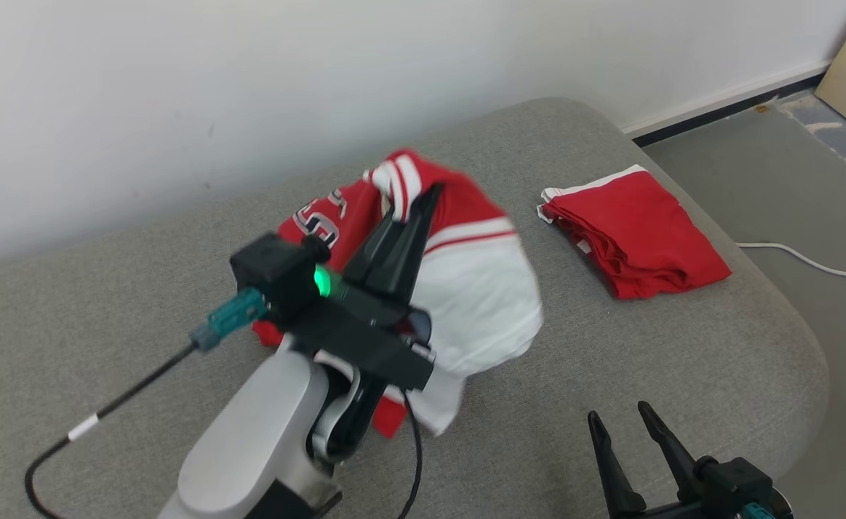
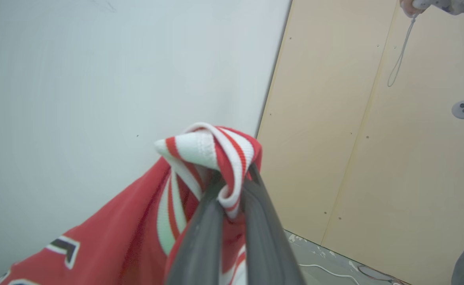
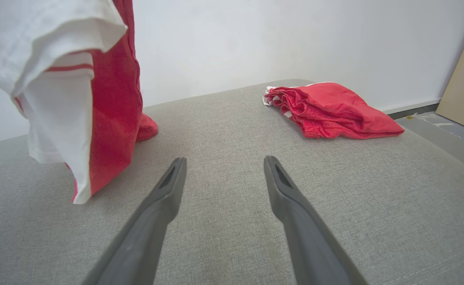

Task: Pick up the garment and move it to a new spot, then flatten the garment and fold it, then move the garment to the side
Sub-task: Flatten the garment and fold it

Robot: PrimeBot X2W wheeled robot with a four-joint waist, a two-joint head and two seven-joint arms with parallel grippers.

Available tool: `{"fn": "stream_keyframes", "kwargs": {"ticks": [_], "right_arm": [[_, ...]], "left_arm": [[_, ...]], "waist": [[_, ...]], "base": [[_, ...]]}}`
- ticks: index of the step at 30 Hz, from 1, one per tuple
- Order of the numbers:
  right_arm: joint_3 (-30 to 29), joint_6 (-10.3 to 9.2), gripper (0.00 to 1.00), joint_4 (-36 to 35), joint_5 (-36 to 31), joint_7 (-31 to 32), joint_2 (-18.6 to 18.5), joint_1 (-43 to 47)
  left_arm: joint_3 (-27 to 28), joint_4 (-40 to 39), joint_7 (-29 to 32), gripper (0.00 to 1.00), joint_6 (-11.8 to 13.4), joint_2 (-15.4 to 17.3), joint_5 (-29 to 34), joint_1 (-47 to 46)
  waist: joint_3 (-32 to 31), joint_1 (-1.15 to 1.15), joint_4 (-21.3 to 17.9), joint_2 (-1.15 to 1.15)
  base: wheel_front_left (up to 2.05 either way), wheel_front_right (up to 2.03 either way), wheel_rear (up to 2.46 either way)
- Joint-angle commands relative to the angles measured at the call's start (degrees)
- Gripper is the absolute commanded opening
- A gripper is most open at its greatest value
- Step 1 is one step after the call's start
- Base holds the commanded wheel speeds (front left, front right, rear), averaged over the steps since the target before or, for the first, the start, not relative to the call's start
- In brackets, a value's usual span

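The left gripper (image 1: 414, 205), its jaws closed on a striped red-and-white ribbed edge of the jersey (image 1: 480, 288), holds it raised over the grey cushion (image 1: 105, 324). The jersey hangs down with its lower hem touching the cushion. To the right, well apart, a folded red garment (image 1: 639, 231) lies near the cushion's far edge. At lower right, the right gripper (image 1: 617, 412) is over the cushion, fingers spread wide and empty.
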Motion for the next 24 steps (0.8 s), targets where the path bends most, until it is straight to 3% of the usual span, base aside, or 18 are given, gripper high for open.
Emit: {"fn": "stream_keyframes", "kwargs": {"ticks": [1, 7, 11, 20, 24], "right_arm": [[0.08, -0.16, 1.00, 0.04, 0.05, -0.26, 0.24, -0.44], [-0.11, -0.17, 1.00, 0.22, -0.08, -0.26, 0.53, -0.13], [-0.26, -0.16, 1.00, 0.12, 0.06, -0.26, 0.58, 0.30], [-0.07, -0.17, 1.00, -0.21, 0.29, -0.25, -0.18, 0.87], [-0.11, -0.16, 1.00, -0.28, 0.20, -0.26, -0.51, 0.82]], "left_arm": [[-0.18, -0.55, -0.04, 0.00, 0.06, -0.42, -0.65, -1.79], [1.56, -3.86, -1.50, 0.00, 0.44, -2.08, -4.18, -8.36], [3.42, -5.71, -2.06, 0.00, 3.15, -2.56, -6.16, -8.63], [3.92, 2.46, -1.85, 0.00, 10.43, 0.26, -5.65, 4.89], [4.72, 4.06, -1.81, 0.00, 11.13, 1.61, -6.60, 9.99]], "waist": [[-0.02, 0.00, -0.06, -0.01], [-0.32, 0.00, 0.16, -0.01], [-0.41, 0.00, 1.29, -0.01], [0.69, 0.00, 6.97, -0.01], [0.98, 0.00, 9.33, -0.01]], "base": [[0.00, 0.00, 0.00], [0.00, 0.00, 0.00], [0.00, 0.00, 0.00], [0.00, 0.00, 0.00], [0.00, 0.00, 0.00]]}}
